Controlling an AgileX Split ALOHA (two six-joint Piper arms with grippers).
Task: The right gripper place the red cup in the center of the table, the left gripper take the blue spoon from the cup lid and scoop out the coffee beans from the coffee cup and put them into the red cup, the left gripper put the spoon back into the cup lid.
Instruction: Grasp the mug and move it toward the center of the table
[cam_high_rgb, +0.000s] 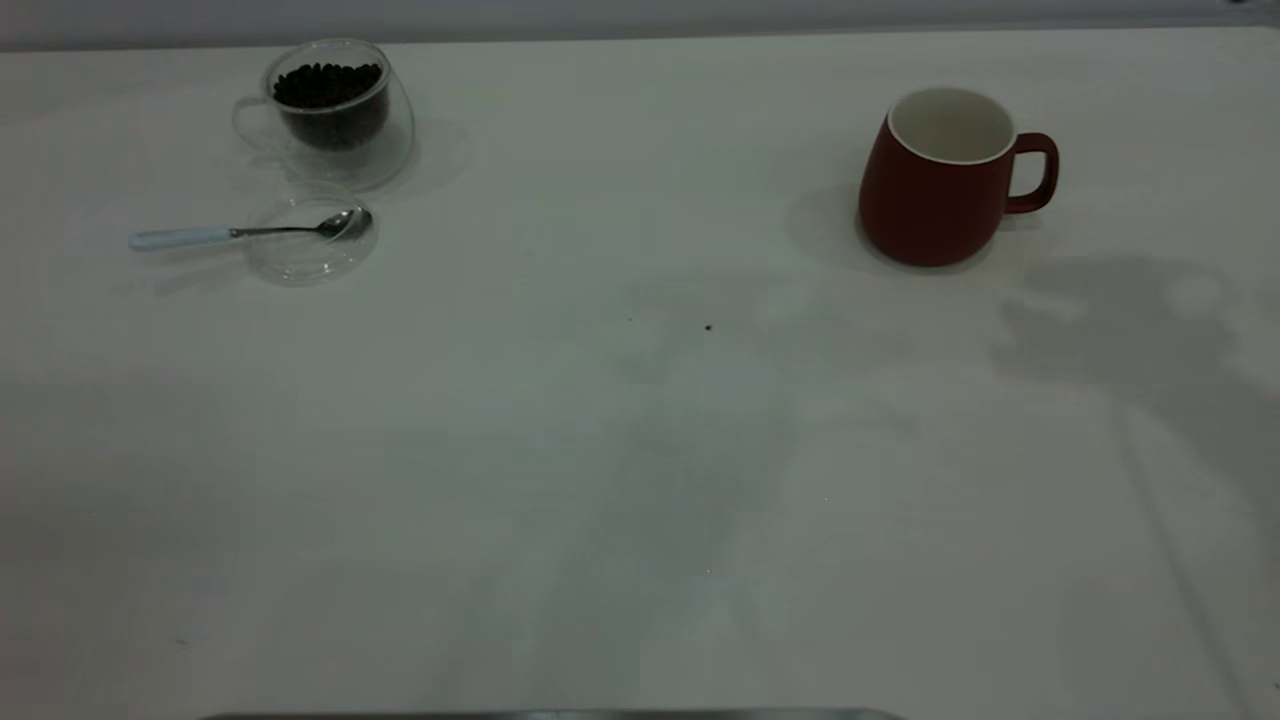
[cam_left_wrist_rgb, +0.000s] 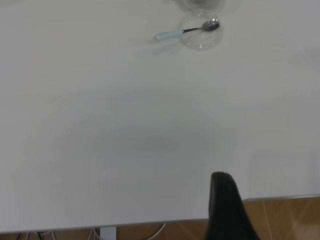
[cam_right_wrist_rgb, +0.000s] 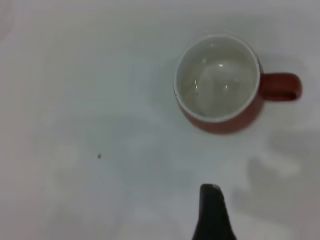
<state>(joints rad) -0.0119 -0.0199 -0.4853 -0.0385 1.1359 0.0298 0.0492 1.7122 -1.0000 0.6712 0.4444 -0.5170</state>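
From my right wrist cam I only get one dark finger (cam_right_wrist_rgb: 212, 212) of the right gripper poking into view, so I honestly can't tell how wide it's open. It's holding nothing and touching nothing, just hanging above the table (cam_right_wrist_rgb: 75, 100). The red cup (cam_right_wrist_rgb: 220, 82) sits upright a bit ahead of that finger, white inside bare, handle sticking out sideways. A tiny dark speck (cam_right_wrist_rgb: 99, 156) lies off to the side of the cup.

Same story on the left: one black finger (cam_left_wrist_rgb: 227, 207) of the left gripper over the table edge, spread unknown, nothing in it. The blue spoon (cam_left_wrist_rgb: 187, 31) is well away from it, bowl resting in the cup lid (cam_left_wrist_rgb: 201, 36).

On the exterior cam the coffee cup (cam_high_rgb: 335, 112) with coffee beans (cam_high_rgb: 328, 85) stands just behind the lid, far from the red cup.
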